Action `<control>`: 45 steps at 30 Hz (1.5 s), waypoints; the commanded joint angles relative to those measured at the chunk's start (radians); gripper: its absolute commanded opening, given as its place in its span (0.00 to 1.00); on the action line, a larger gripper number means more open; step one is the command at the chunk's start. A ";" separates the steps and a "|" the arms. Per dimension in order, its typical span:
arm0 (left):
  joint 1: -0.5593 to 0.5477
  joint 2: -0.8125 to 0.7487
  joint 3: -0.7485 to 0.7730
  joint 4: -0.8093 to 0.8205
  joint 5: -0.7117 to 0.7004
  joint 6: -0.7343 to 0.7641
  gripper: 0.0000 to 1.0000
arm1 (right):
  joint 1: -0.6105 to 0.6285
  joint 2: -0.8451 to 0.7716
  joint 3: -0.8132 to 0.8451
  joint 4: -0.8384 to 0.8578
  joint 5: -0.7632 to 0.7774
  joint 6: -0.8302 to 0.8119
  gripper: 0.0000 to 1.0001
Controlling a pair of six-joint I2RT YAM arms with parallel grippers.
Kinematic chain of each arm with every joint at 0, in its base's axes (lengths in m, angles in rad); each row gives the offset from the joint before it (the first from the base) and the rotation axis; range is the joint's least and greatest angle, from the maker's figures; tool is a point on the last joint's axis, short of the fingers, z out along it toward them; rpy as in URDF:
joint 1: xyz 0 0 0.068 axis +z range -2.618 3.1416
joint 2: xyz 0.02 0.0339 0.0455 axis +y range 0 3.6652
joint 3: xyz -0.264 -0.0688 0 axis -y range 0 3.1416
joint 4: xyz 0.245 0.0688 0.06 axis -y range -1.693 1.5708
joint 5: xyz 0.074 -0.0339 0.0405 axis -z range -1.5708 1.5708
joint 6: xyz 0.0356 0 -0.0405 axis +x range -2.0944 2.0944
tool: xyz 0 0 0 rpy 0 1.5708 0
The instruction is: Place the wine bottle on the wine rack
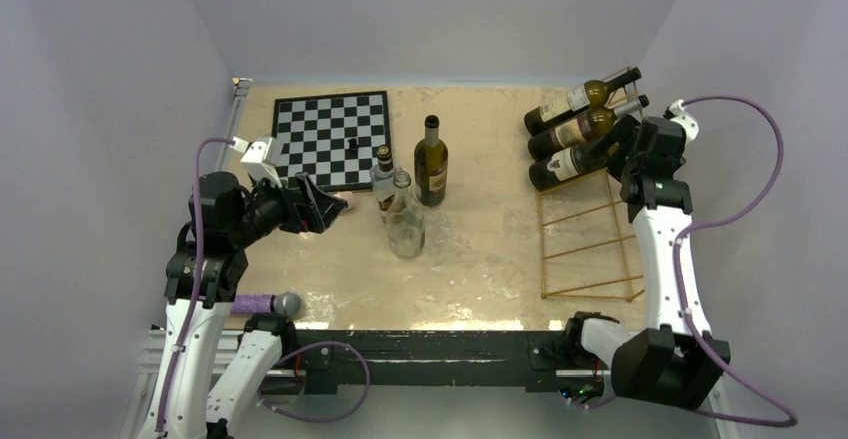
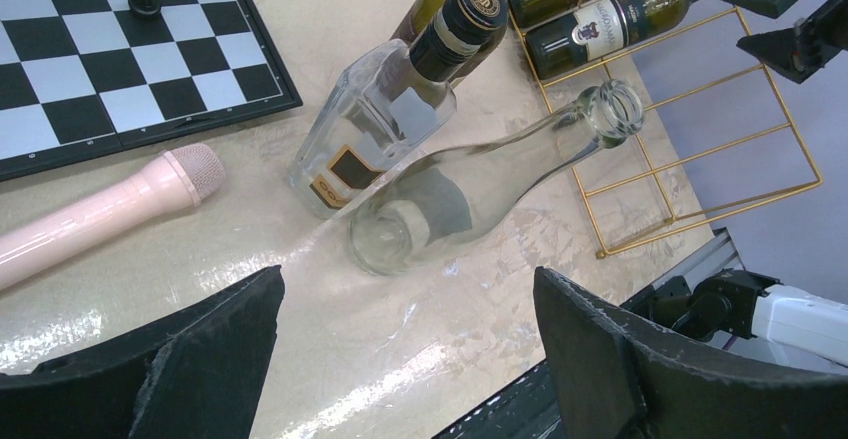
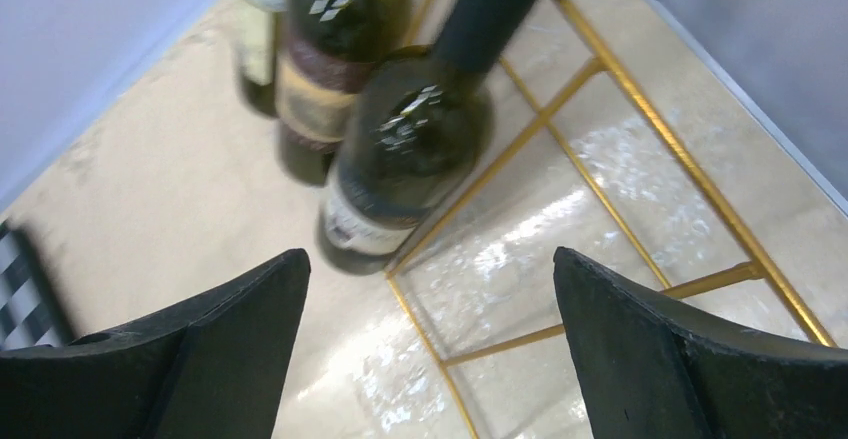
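The gold wire wine rack [image 1: 590, 231] stands at the right. Three dark wine bottles lie side by side across its far end, the nearest one [image 1: 572, 163] under my right gripper. My right gripper [image 1: 620, 147] is open and empty, hovering above that bottle's neck. In the right wrist view the bottle [image 3: 405, 149] lies on the rack rods [image 3: 640, 109], ahead of the open gripper [image 3: 430, 349]. A dark wine bottle [image 1: 431, 164] stands upright mid-table. My left gripper [image 1: 325, 209] is open and empty, left of the standing bottles; it also shows in the left wrist view [image 2: 410, 359].
A clear empty bottle [image 1: 405, 221] and a small clear bottle with a dark cap [image 1: 384, 181] stand beside the upright wine bottle. A chessboard [image 1: 330, 139] with one piece lies at the back left. A pink microphone [image 2: 110, 209] lies by it, and a purple-handled one [image 1: 265, 305] near the front edge.
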 commanded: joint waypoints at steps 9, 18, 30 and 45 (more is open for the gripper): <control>0.005 -0.056 0.066 -0.075 0.020 0.010 0.99 | 0.243 -0.200 0.109 -0.056 -0.756 -0.252 0.99; 0.004 -0.076 0.091 -0.131 0.012 0.008 0.99 | 0.669 -0.317 0.034 0.163 -0.652 -0.322 0.99; 0.005 -0.087 0.075 -0.129 0.013 -0.008 0.99 | 1.014 -0.141 0.043 0.366 -0.339 -0.476 0.97; 0.005 -0.077 0.057 -0.109 0.004 -0.002 0.99 | 1.155 0.192 0.136 0.461 -0.188 -0.491 0.68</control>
